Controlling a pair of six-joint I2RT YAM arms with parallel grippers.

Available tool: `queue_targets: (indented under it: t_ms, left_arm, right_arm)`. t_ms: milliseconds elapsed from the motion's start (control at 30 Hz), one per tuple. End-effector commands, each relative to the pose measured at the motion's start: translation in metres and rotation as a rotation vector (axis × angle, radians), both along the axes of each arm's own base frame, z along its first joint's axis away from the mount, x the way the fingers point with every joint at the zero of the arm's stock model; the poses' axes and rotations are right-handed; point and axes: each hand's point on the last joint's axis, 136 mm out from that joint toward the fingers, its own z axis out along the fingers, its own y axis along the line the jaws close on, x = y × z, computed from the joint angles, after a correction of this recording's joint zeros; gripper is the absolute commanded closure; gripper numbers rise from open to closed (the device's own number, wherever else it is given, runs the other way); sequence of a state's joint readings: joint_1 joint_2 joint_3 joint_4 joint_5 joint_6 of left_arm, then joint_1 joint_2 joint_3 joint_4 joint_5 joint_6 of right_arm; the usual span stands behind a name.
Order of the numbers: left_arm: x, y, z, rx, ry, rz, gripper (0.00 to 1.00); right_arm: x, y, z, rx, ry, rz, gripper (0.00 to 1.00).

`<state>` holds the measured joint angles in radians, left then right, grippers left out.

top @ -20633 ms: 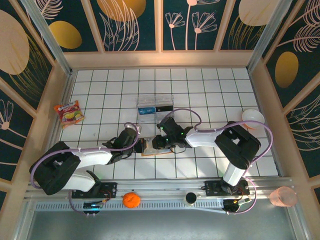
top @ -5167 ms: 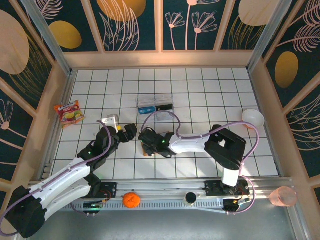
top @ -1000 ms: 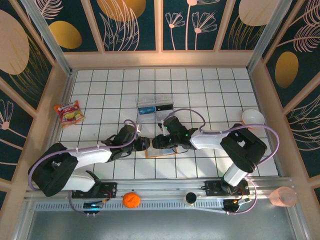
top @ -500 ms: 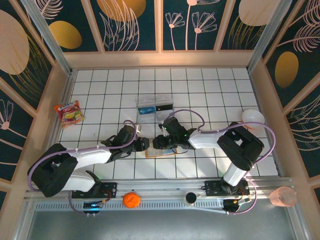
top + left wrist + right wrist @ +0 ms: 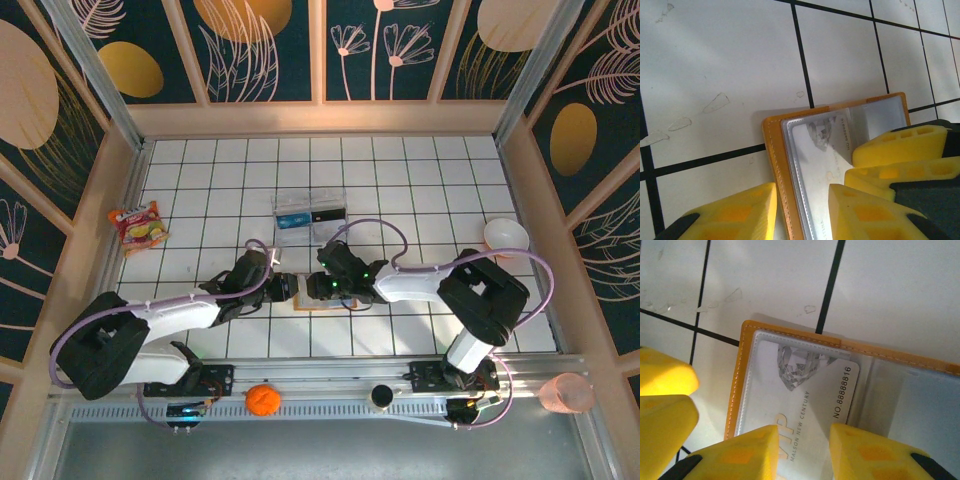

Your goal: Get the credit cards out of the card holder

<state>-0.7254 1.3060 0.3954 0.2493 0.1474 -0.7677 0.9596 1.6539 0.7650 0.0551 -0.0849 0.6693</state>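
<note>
counter [image 5: 400, 160]: white tiles under card holder | clear box [image 5: 310, 210]: behind card holder, apart | card holder [image 5: 776, 155]: open flat | left end effector [image 5: 802, 215]: part open, astride card holder's outer edge, clamping nothing | right end effector [image 5: 802, 455]: part open above card holder's clear pocket, clamping nothing | silver card [image 5: 805, 390]: inside that pocket

White gridded table [image 5: 200, 200]; on it the open card holder [image 5: 875, 385] (lying flat), a clear box [image 5: 310, 212] farther back, what looks like a snack packet [image 5: 139, 226] far left, a white bowl [image 5: 505, 237] far right.
</note>
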Motion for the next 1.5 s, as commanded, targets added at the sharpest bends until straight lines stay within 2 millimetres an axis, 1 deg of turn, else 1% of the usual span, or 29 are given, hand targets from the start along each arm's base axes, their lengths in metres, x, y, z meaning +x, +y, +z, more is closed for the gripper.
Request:
queue_targets:
  t_ms: [0, 267, 500, 733, 867, 1000, 1100, 1133, 1200, 1267, 1333, 1400, 1467]
  left_arm:
    - [-0.001, 0.006, 0.000, 0.013, 0.000, 0.018, 0.68]
    - [-0.001, 0.010, 0.006, 0.016, -0.013, 0.033, 0.67]
    - [0.001, 0.009, 0.009, 0.013, -0.017, 0.032, 0.66]
    - [0.004, 0.006, 0.014, 0.012, -0.028, 0.024, 0.65]
    - [0.006, 0.004, 0.015, 0.014, -0.031, 0.020, 0.64]
    - [0.007, 0.001, 0.017, 0.010, -0.037, 0.008, 0.64]
    - [0.009, -0.006, 0.020, 0.000, -0.043, -0.016, 0.66]
    - [0.010, -0.009, 0.022, -0.004, -0.047, -0.028, 0.66]
    - [0.014, -0.015, 0.025, -0.009, -0.058, -0.047, 0.67]
    - [0.019, -0.021, 0.028, -0.008, -0.071, -0.065, 0.68]
    - [0.024, -0.026, 0.030, -0.008, -0.081, -0.070, 0.68]
    - [0.028, -0.029, 0.031, -0.008, -0.085, -0.071, 0.68]
    - [0.030, -0.030, 0.032, -0.010, -0.088, -0.070, 0.68]
  right_arm:
    - [0.006, -0.015, -0.001, -0.077, -0.026, -0.066, 0.66]
    - [0.011, -0.029, 0.002, -0.114, -0.058, -0.115, 0.65]
    - [0.007, -0.040, -0.002, -0.138, -0.053, -0.141, 0.63]
    - [0.005, -0.050, 0.002, -0.141, -0.063, -0.162, 0.61]
    - [0.005, -0.053, 0.005, -0.141, -0.069, -0.172, 0.59]
    - [0.006, -0.056, 0.016, -0.119, -0.091, -0.180, 0.58]
    - [0.007, -0.055, 0.030, -0.063, -0.095, -0.158, 0.60]
    - [0.008, -0.056, 0.032, -0.042, -0.080, -0.161, 0.62]
    - [0.006, -0.061, 0.030, 0.007, -0.033, -0.154, 0.66]
    - [0.001, -0.065, 0.026, 0.031, 0.006, -0.138, 0.68]
    - [-0.005, -0.061, 0.025, 0.065, 0.029, -0.093, 0.70]
    - [-0.010, -0.050, 0.030, 0.122, 0.043, -0.042, 0.72]
    - [-0.013, -0.040, 0.035, 0.167, 0.056, -0.010, 0.72]
